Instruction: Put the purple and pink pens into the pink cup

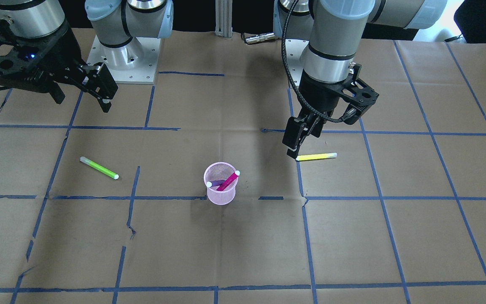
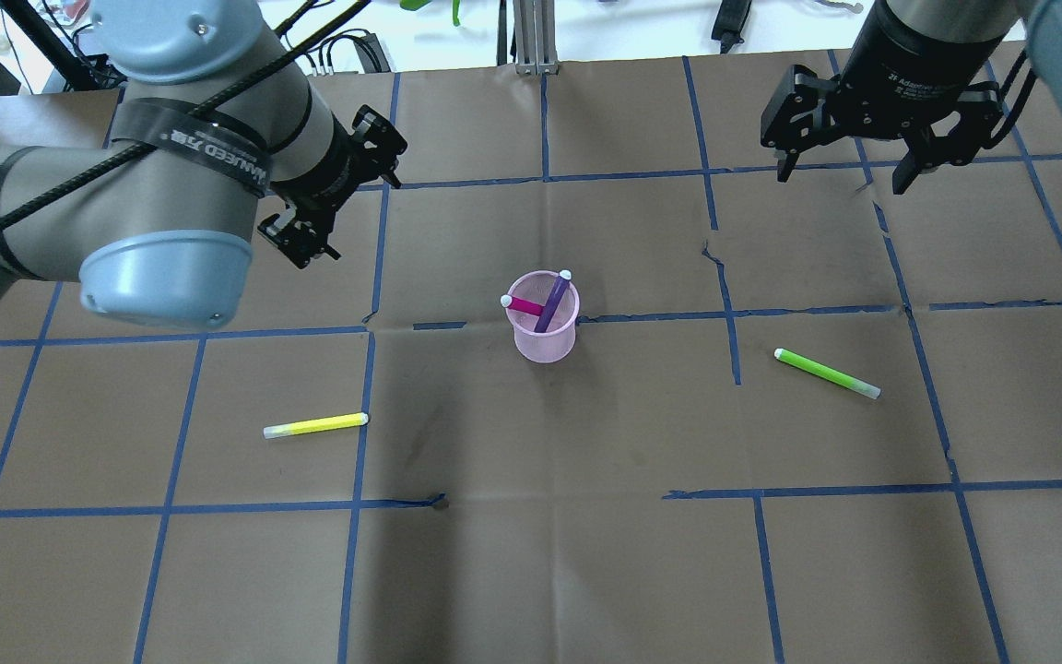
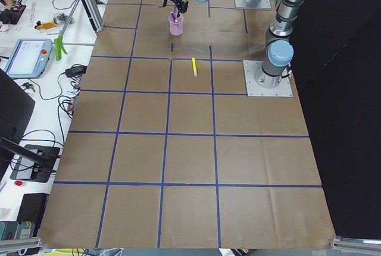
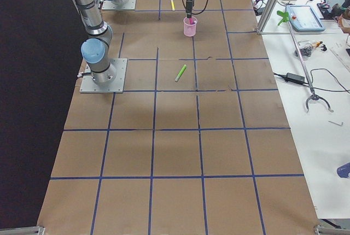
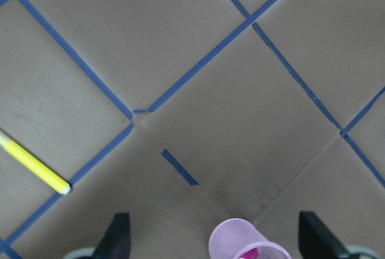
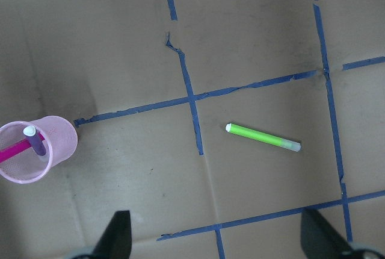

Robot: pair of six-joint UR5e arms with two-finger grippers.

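Purple pen (image 2: 554,300), pink pen (image 2: 524,303) in cup (image 2: 545,347)

Item count:

- Pens: four in total.
  - One purple pen (image 2: 554,304)
  - One pink pen (image 2: 522,302)
  - One yellow pen (image 2: 315,425)
  - One green pen (image 2: 827,373)
- Cups: one pink cup (image 2: 545,343).
- Grippers: two.
  - One left gripper (image 1: 293,145)
  - One right gripper (image 2: 844,175)
  - Each has two fingers.
- Tables: one table (image 2: 531,572).
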